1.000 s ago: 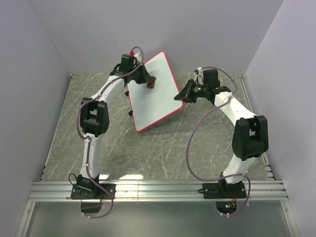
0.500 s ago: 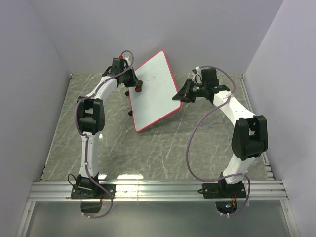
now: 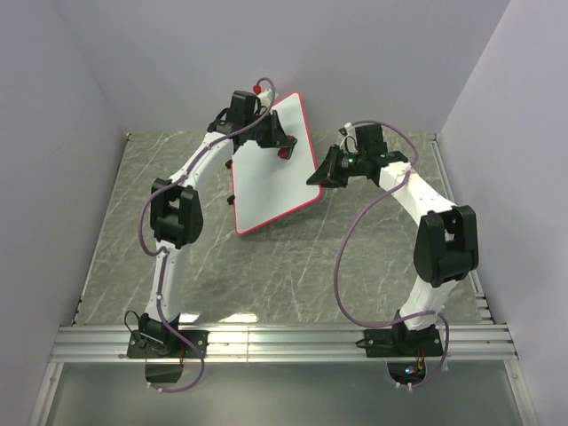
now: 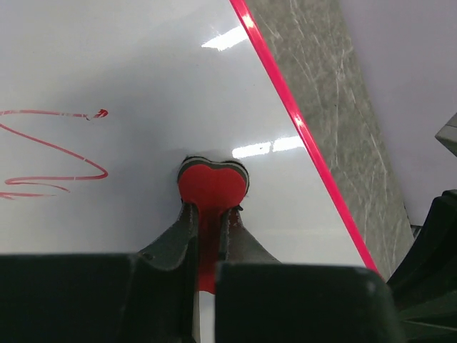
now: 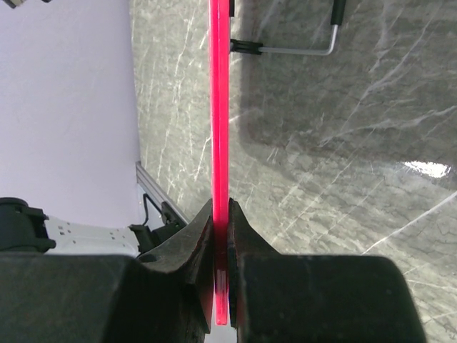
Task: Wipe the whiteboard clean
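Observation:
The whiteboard (image 3: 271,191) stands tilted up off the table, white with a thin red rim (image 4: 300,123). My right gripper (image 3: 321,177) is shut on its right edge; in the right wrist view the rim (image 5: 219,100) runs edge-on between the closed fingers of that gripper (image 5: 221,218). My left gripper (image 3: 283,147) is shut on a small red eraser (image 4: 213,187), which presses flat against the board's upper right part, close to the rim. Red scribbles (image 4: 53,153) lie on the board to the left of the eraser. From the top camera the left arm hides them.
Behind the board, a metal wire stand leg (image 5: 303,50) with black ends rests on the grey marbled tabletop (image 3: 293,275). Lavender walls close in the back and both sides. An aluminium rail (image 3: 284,342) runs along the near edge.
The left gripper swept the eraser left across the board, then back to the upper right near the rim. The board's lower corner shifted slightly left. The right gripper kept its hold.

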